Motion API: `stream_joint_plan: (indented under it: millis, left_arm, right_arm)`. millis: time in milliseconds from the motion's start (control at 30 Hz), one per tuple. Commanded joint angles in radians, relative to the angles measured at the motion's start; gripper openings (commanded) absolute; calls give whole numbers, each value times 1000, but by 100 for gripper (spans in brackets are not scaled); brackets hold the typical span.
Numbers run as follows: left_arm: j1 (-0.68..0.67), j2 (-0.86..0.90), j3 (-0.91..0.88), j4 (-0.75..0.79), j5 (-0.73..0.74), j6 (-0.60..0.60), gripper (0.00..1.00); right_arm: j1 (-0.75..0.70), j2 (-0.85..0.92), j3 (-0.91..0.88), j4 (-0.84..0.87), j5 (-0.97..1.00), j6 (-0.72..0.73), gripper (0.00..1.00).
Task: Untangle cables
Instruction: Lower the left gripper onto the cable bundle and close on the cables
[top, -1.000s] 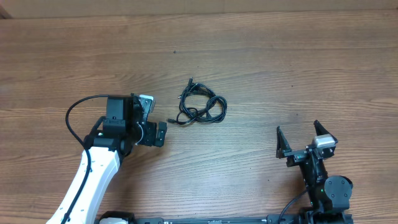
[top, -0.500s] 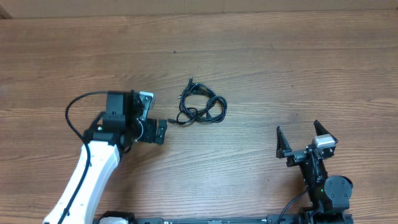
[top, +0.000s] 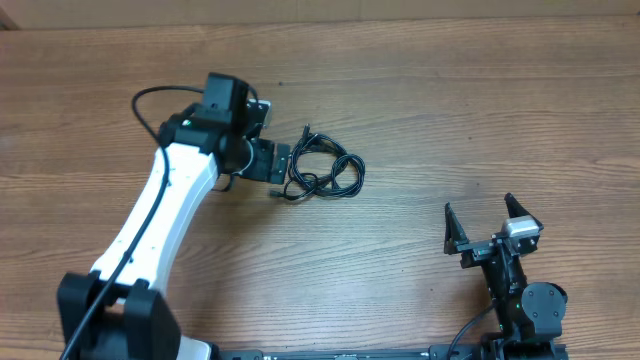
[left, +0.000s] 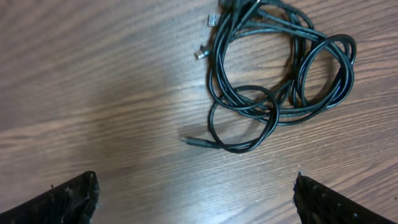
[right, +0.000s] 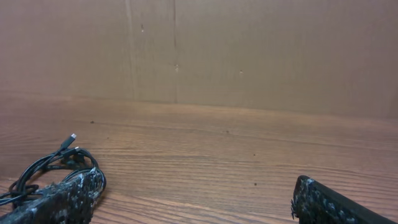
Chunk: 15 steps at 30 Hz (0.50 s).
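Observation:
The cables (top: 325, 172) are thin black cords lying in a tangled bundle of loops on the wooden table, with small plug ends poking out at the upper left. My left gripper (top: 279, 166) is open and empty, right at the bundle's left edge. In the left wrist view the cables (left: 273, 109) lie just ahead of the open fingers (left: 194, 193), with silver-tipped plugs at the top. My right gripper (top: 478, 206) is open and empty at the lower right, far from the bundle. The right wrist view shows the cables (right: 43, 168) at far left beyond the open fingers (right: 196, 186).
The wooden table (top: 450, 110) carries only the bundle. A brown cardboard wall (right: 249, 50) stands along the table's far edge. The white left arm (top: 160, 210) stretches diagonally over the left half of the table.
My left arm has swung up and to the right, bringing its open gripper from below-left of the bundle to the bundle's left edge. The right arm and the cables have not moved.

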Motion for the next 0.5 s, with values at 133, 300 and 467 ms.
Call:
stream_joint_plan:
  millis: [133, 300, 467]
  left_arm:
    - [-54, 161, 75, -16, -21, -151, 100]
    - [-79, 238, 87, 15, -61, -198, 100]
    - [-83, 288, 87, 64, -56, -214, 100]
  right_arm:
    - [5, -10, -11, 5, -8, -2, 100]
    - [5, -10, -11, 5, -8, -2, 100]
    - [5, -10, -11, 5, -8, -2, 100]
